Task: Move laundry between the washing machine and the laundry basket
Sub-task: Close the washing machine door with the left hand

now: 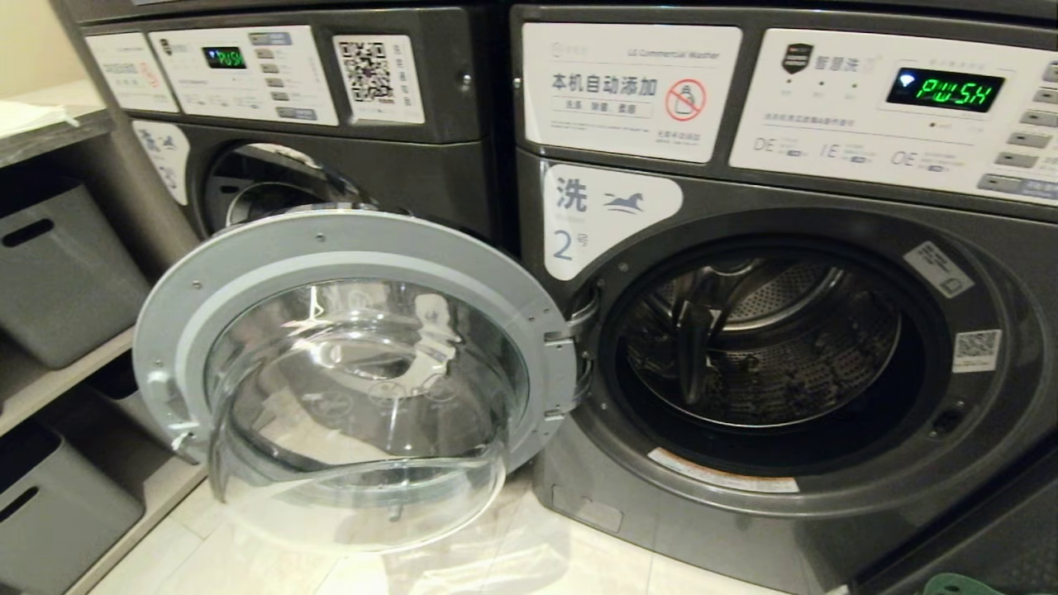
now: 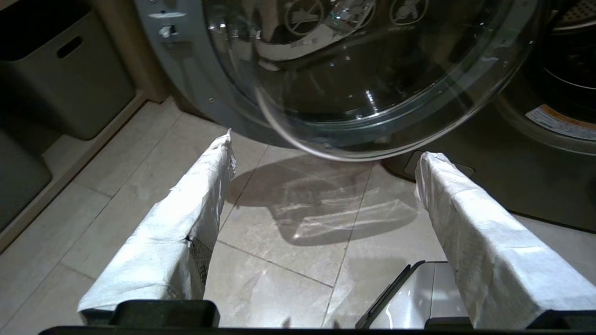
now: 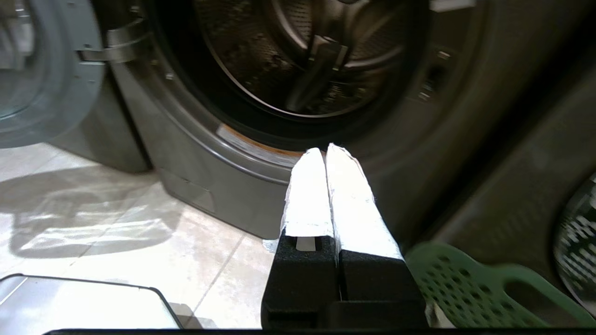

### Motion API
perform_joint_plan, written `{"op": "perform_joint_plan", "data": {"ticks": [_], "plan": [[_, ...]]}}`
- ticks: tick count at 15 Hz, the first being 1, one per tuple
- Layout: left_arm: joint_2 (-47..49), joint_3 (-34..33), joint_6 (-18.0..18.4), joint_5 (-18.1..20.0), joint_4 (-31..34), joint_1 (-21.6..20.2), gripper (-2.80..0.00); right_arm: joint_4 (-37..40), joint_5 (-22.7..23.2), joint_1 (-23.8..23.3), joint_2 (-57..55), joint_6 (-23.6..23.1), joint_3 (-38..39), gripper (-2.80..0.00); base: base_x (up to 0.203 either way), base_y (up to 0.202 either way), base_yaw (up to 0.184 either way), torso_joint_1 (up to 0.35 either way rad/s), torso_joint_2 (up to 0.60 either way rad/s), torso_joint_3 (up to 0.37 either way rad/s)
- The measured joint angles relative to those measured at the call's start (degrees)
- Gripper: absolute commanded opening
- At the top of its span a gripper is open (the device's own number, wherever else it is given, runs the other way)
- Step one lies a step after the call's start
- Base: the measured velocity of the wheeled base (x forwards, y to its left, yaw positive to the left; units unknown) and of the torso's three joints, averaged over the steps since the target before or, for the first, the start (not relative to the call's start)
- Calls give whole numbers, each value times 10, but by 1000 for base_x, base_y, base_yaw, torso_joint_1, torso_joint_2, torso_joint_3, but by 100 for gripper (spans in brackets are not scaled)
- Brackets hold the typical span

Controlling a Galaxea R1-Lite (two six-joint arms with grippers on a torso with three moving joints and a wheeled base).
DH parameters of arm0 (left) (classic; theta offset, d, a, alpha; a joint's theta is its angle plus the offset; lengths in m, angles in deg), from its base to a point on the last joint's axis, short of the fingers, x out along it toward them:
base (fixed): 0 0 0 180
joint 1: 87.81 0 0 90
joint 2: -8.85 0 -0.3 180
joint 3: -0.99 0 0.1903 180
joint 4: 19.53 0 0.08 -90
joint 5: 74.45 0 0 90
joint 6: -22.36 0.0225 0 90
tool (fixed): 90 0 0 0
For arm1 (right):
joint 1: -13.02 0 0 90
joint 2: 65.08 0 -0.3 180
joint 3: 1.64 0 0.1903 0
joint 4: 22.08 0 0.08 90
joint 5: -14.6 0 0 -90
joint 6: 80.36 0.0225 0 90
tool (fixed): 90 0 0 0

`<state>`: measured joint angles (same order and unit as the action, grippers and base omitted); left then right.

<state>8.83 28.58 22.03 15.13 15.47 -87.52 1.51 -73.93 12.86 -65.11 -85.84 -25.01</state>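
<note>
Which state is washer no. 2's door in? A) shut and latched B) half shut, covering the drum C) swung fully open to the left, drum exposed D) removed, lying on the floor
C: the door hangs open on its hinge, left of the opening, and the bare drum shows through.

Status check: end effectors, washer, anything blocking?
Left end effector open, empty; right end effector shut, empty. Washer door swung open, drum looks empty. Green basket by right arm. Nothing blocking.
</note>
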Motion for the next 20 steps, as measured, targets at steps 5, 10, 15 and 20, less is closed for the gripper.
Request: {"op": "perform_joint_plan", "data": {"ticks": [5, 10, 15, 20], "plan": [[0, 0, 0, 0, 0, 0, 0, 0, -1, 0, 0, 9, 0, -280, -1, 7, -175, -1, -1, 3], [0, 0, 0, 0, 0, -1, 0, 0, -1, 0, 0, 14, 0, -280, 1, 6, -97, 1, 2, 2], [0, 0, 0, 0, 0, -1, 0, -1, 0, 0, 0, 12, 0, -280, 0, 0, 0, 0, 0, 0], [0, 0, 1, 0, 0, 0, 0, -1, 0, 0, 0, 14, 0, -280, -109, 0, 2, 2, 4, 3]]}}
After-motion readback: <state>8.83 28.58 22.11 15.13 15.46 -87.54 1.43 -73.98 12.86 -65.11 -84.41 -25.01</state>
